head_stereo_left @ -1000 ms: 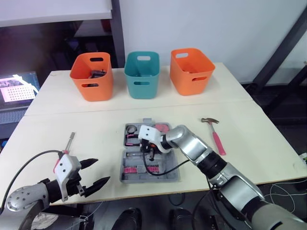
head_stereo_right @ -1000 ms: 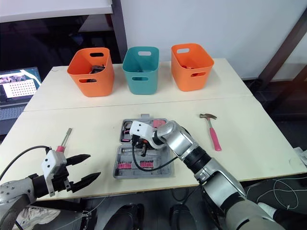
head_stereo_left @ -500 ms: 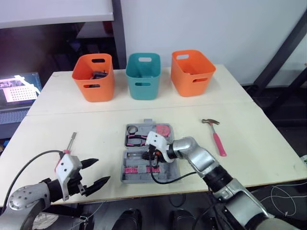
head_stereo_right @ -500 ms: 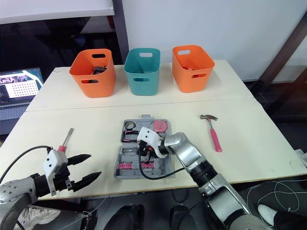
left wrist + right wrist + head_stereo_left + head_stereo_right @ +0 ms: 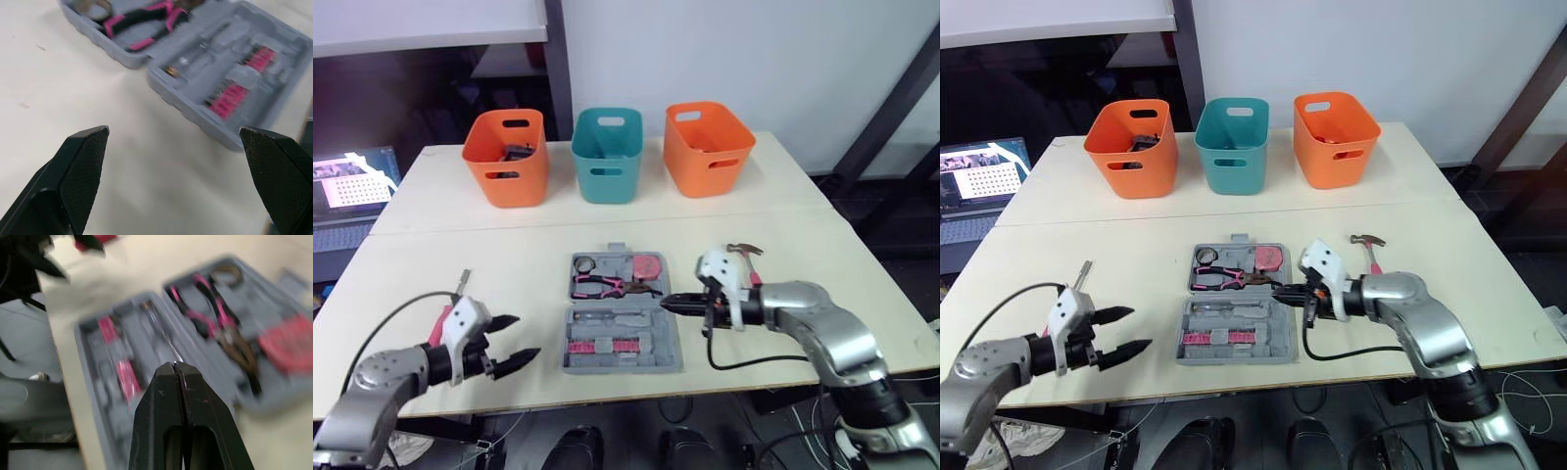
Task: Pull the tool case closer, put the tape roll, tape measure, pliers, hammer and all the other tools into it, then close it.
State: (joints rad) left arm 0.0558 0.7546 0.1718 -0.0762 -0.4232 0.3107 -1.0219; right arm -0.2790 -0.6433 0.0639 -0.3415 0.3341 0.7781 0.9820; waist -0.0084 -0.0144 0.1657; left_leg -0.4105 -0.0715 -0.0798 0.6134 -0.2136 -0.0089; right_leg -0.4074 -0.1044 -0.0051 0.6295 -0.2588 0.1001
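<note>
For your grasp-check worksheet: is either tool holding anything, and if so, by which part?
Nothing is held: the left tool is open and empty; the right tool is shut on nothing.

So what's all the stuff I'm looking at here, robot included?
table: one, pale, under everything
bins: three along the far edge: orange at left, teal in the middle, orange at right
tool case: one, grey, open, centre front
pliers: one, pink and black, in the case's far half
tape measure: one, pink, right of the pliers in the case
tape roll: one, dark ring, far left corner of the case
hammer: one, pink handle, on the table right of the case
screwdriver: one, pink handle, on the table at left
laptop: one, screen lit, beyond the table's left edge
left gripper: black, open, left of the case
right gripper: black, shut, at the case's right edge
</note>
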